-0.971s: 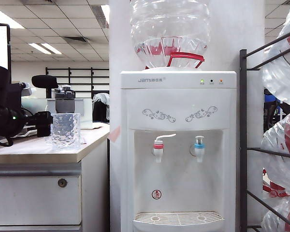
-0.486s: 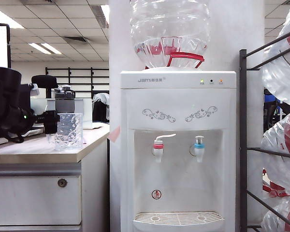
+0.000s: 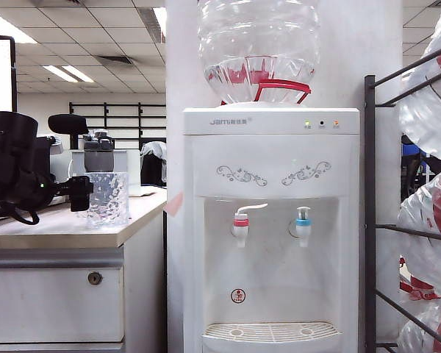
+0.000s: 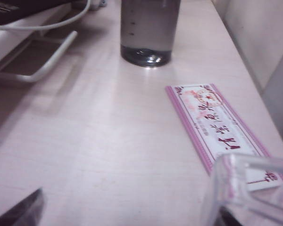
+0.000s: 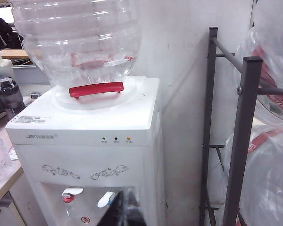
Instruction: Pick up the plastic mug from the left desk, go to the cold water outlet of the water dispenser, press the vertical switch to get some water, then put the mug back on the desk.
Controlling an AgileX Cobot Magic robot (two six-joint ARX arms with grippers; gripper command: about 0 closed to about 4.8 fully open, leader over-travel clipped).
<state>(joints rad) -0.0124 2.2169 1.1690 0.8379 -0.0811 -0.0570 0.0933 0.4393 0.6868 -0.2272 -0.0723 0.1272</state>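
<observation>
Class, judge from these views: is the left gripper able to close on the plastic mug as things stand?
Probably yes. The open left gripper is level with the plastic mug on the left desk, with nothing between them.

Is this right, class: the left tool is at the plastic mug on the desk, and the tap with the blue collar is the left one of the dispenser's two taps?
Not quite. In the exterior view the blue-collared tap is the right one; the red-collared tap is on the left. The left tool is indeed at the plastic mug on the desk.

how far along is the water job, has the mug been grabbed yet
Nothing is finished. The plastic mug stands empty on the left desk. In hand: the left claw, open, is at the mug's side, not gripping. The right claw is shut and empty. Left: grasp, carry to the cold water outlet, press, return.
</observation>
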